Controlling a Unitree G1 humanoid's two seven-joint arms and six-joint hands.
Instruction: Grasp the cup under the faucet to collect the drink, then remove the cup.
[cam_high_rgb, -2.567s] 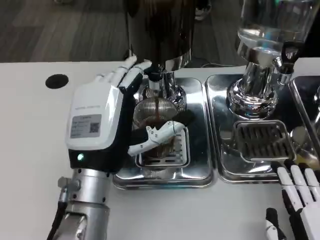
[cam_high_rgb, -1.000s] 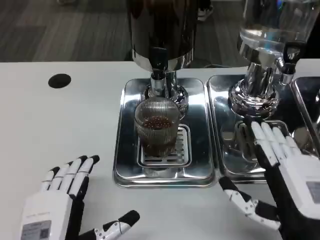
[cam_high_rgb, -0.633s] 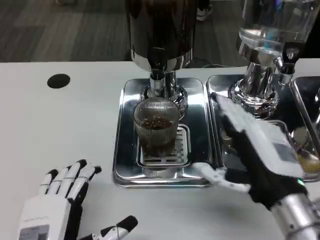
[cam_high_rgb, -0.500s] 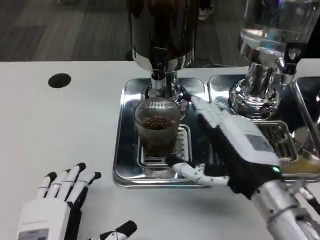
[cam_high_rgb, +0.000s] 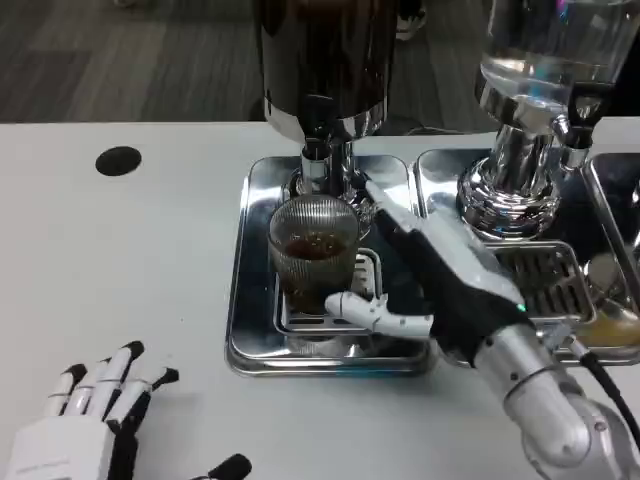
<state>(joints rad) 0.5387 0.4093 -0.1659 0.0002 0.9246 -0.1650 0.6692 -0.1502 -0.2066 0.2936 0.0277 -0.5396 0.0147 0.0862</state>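
Near the centre of the frame, a ribbed glass cup (cam_high_rgb: 313, 252) stands upright on the slotted grate of a shiny metal drip tray (cam_high_rgb: 250, 300), directly below the faucet (cam_high_rgb: 316, 150) of a dark dispenser (cam_high_rgb: 322, 55) at the top centre. The cup holds a dark drink in its lower part.

The right hand (cam_high_rgb: 440, 275) reaches in from the lower right, its forearm running diagonally up toward the tray. It lies just to the right of the cup, with the fingers (cam_high_rgb: 385, 215) stretched toward the upper left past the cup's right side and the thumb (cam_high_rgb: 370, 312) extending leftward in front of the cup's base. The hand is spread wide, framing the cup between thumb and fingers without closing on it; whether any part already touches the glass cannot be told.

The left hand (cam_high_rgb: 90, 420) sits at the lower left corner of the frame over the white tabletop (cam_high_rgb: 120, 260), well apart from the cup, fingers apart and holding nothing.

At the upper right stands a second dispenser (cam_high_rgb: 530, 90) with a clear tank, over its own drip tray (cam_high_rgb: 440, 200) beside the first. A black round spot (cam_high_rgb: 118, 161) marks the tabletop at the upper left.
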